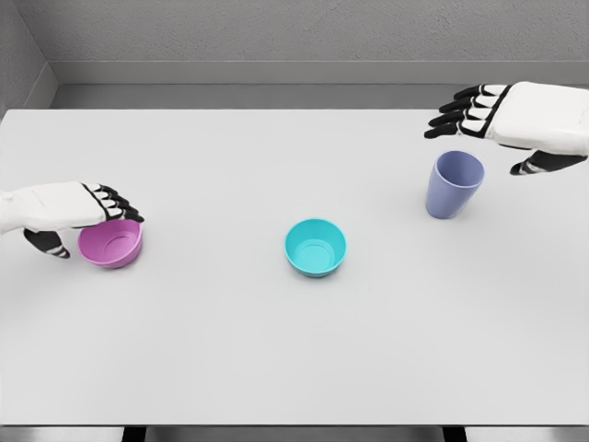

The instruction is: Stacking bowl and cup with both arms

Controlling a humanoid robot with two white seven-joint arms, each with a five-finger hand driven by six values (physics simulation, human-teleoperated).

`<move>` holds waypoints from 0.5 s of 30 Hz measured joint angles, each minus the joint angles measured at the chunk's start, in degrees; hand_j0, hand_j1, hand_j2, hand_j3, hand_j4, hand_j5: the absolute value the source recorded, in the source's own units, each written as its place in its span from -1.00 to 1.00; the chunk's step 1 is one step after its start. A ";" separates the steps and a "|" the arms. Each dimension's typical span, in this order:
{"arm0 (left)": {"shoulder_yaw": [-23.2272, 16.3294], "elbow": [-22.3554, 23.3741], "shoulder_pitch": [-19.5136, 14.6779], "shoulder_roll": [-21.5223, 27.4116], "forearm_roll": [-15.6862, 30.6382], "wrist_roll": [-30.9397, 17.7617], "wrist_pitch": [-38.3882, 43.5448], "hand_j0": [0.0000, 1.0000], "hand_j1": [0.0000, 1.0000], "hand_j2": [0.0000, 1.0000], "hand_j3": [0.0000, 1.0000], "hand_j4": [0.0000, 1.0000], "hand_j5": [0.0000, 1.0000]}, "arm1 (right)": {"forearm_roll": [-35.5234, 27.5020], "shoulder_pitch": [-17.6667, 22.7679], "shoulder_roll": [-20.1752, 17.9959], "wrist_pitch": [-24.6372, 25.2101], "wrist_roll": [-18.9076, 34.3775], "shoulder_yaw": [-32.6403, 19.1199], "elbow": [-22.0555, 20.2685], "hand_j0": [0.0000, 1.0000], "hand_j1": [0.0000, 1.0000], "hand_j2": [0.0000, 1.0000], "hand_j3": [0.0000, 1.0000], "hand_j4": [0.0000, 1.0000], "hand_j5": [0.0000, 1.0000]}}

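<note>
The periwinkle cup stands upright at the right of the white table, mouth up, its long axis close to vertical and leaning slightly toward the right, its body narrowing toward the base. The teal bowl sits mouth up near the table's middle, round and shallow, well apart from the others. The pink bowl rests at the left, its opening tipped a little toward the camera; its upper rim is hidden behind the left hand, whose fingers reach over that rim with the thumb low beside the bowl's left wall, though whether they actually clamp it cannot be told. The right hand hovers above and behind the cup, apart from it, fingers loosely extended and thumb spread below; its forearm is cut off by the right edge
</note>
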 measured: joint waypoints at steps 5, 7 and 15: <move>-0.08 1.36 0.00 -0.89 -0.62 0.01 0.02 1.00 1.00 1.00 1.00 1.00 1.00 | -0.01 -0.26 1.75 0.00 0.00 1.53 0.18 1.00 1.00 1.00 1.00 1.00 1.00; -0.09 1.80 0.00 -1.10 -0.76 0.01 0.04 1.00 1.00 1.00 1.00 1.00 1.00 | 0.08 -0.79 2.12 0.01 0.00 2.20 0.34 1.00 1.00 1.00 1.00 1.00 1.00; -0.09 2.25 -0.09 -2.29 -2.30 0.01 0.03 1.00 1.00 1.00 1.00 1.00 1.00 | 0.32 -0.97 2.27 0.00 0.00 4.62 0.96 1.00 1.00 1.00 1.00 1.00 1.00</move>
